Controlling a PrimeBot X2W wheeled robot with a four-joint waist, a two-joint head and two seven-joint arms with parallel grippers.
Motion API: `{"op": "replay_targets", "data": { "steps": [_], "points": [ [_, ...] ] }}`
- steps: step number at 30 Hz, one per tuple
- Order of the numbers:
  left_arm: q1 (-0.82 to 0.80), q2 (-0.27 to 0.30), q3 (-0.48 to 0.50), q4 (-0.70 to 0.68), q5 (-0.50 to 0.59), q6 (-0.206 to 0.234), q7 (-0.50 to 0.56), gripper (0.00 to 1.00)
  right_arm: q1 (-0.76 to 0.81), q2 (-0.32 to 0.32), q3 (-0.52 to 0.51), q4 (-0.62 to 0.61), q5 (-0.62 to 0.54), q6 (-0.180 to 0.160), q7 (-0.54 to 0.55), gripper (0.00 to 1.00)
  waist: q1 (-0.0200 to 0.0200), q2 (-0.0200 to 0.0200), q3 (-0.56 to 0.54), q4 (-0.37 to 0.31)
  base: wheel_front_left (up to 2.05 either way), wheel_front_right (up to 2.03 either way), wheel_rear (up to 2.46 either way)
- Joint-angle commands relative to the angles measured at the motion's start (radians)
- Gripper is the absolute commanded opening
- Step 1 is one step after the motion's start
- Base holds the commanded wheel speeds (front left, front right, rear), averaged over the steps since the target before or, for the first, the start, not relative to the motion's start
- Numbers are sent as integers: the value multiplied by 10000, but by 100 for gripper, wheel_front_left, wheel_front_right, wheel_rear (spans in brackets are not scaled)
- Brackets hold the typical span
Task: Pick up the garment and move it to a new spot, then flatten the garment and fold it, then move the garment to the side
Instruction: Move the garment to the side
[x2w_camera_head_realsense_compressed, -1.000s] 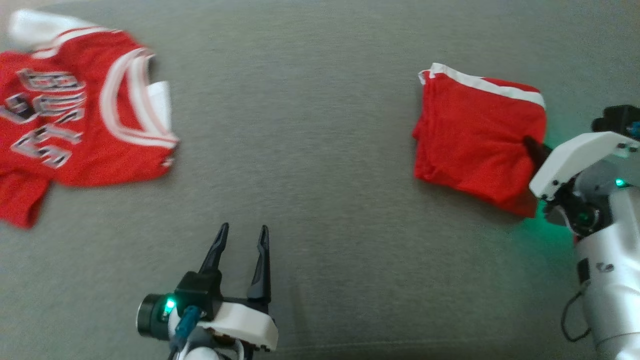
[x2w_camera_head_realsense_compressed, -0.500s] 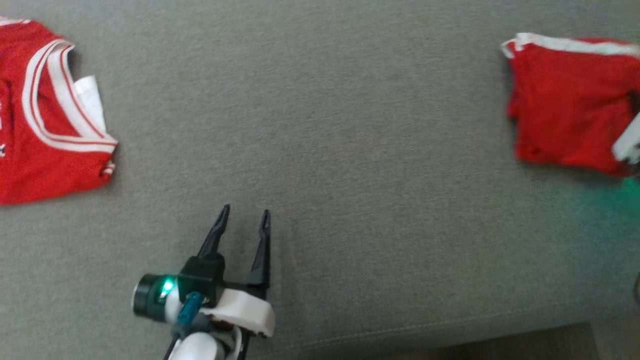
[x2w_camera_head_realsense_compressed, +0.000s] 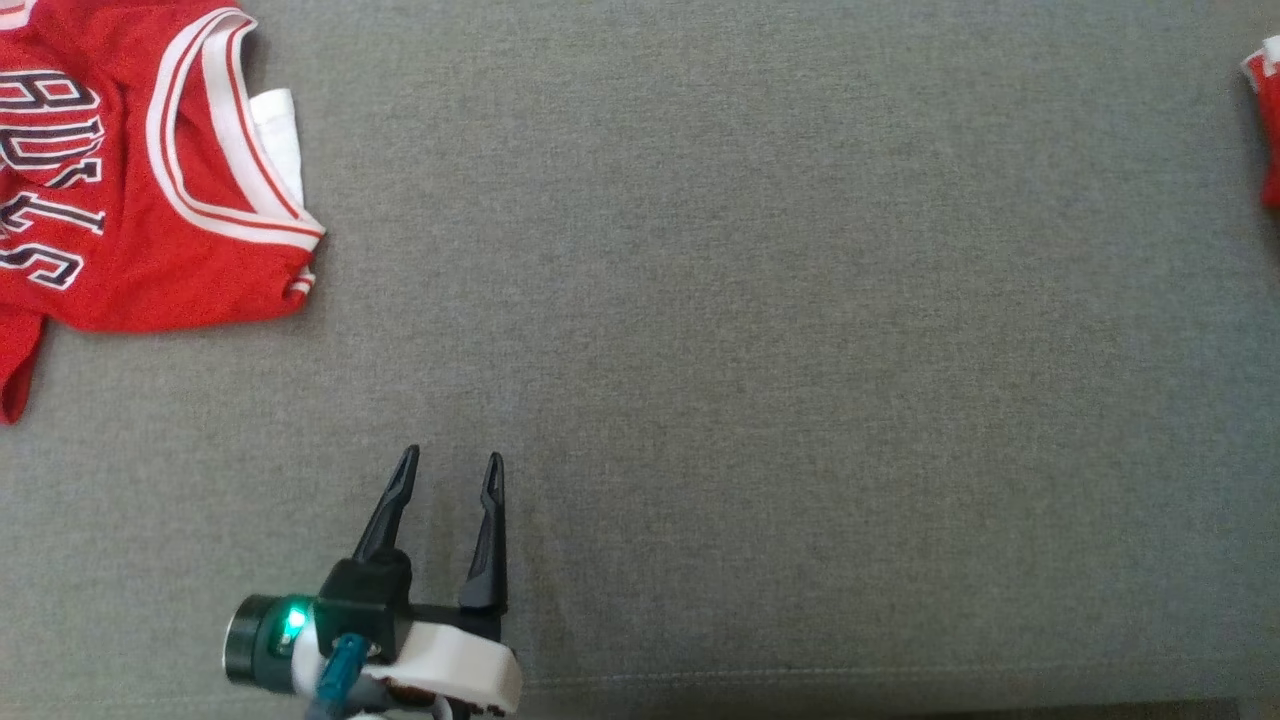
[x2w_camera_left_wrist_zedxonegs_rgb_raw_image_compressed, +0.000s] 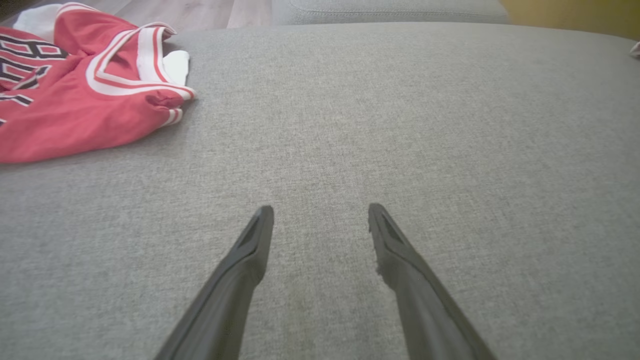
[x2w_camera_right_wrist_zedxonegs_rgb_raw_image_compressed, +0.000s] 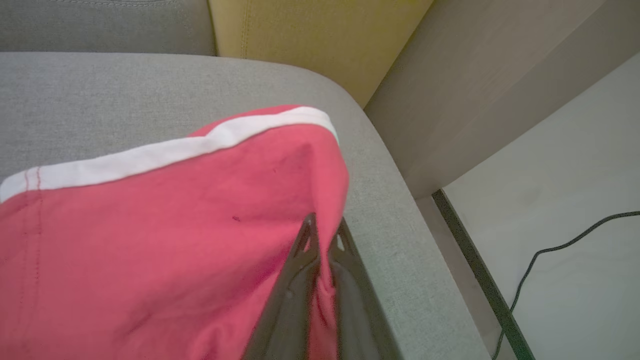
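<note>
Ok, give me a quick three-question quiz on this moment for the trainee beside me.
1. True or false: the left gripper is shut on the lettered jersey.
2. What is the right gripper shut on? A the lettered jersey; B the folded red garment with a white band; C nothing.
3. In the head view, on which side of the left gripper does the lettered jersey lie?
Key: 1 false, it stands open over the bare grey cushion. 2 B. 3 its left, farther up the cushion.
</note>
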Motion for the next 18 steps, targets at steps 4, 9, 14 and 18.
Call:
{"op": "replay_targets", "data": {
  "steps": [4,9,14,18],
  "points": [
    [9,73,259,-449,1,70,18,100,-374,105,-410,-508,-917,67,-527,100,0,0,-75,-148,0,0,0],
    [-140,-5,264,-404,-108,67,-26,100,-344,572,-412,-576,-1251,67,-1748,100,0,0,-517,-424,0,0,0],
    [-216,-140,317,-100,-368,16,-151,100,24,1038,14,-873,-796,67,-3088,100,0,0,-1375,-603,0,0,0],
    [-187,-238,435,274,-629,-33,-275,100,935,1654,639,-1788,243,67,-3885,100,0,0,-2255,-719,0,0,0]
  ]
}}
